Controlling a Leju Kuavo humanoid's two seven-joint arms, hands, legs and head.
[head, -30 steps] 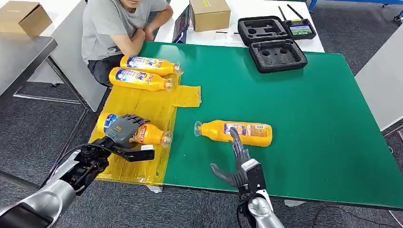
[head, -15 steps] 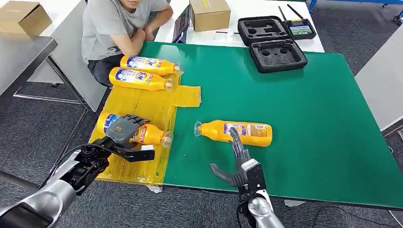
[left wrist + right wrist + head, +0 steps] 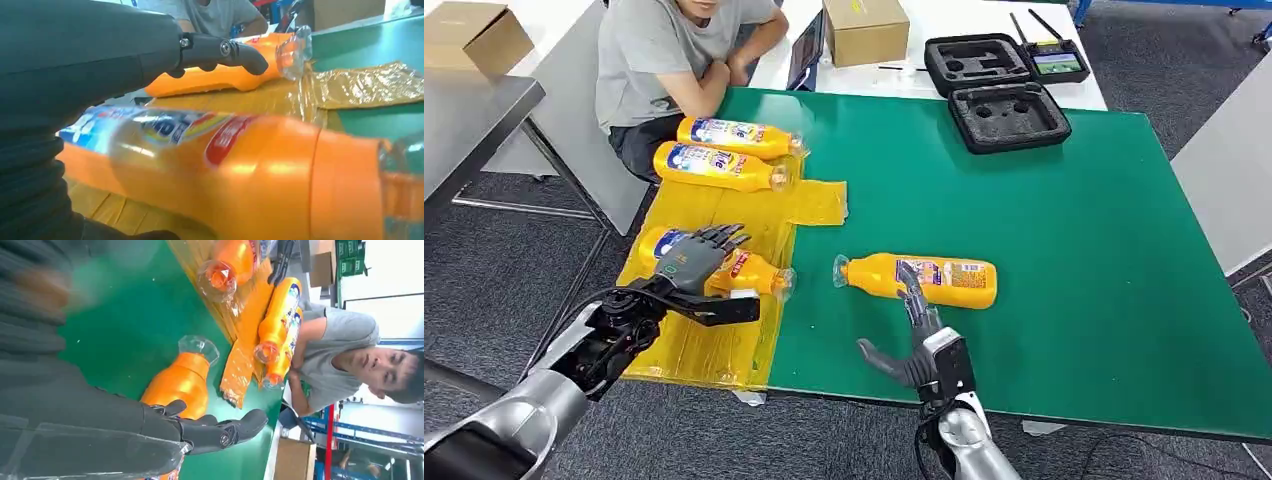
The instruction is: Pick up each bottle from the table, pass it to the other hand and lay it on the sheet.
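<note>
Left hand (image 3: 692, 262) open over sheet bottle (image 3: 724, 268) | right hand (image 3: 914, 345) open at bench bottle (image 3: 919, 279) | I wrap its middle before lifting.

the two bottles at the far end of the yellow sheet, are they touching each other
Yes, touching. The head view shows no strip of yellow sheet between the far bottle and the nearer bottle along their length.
</note>
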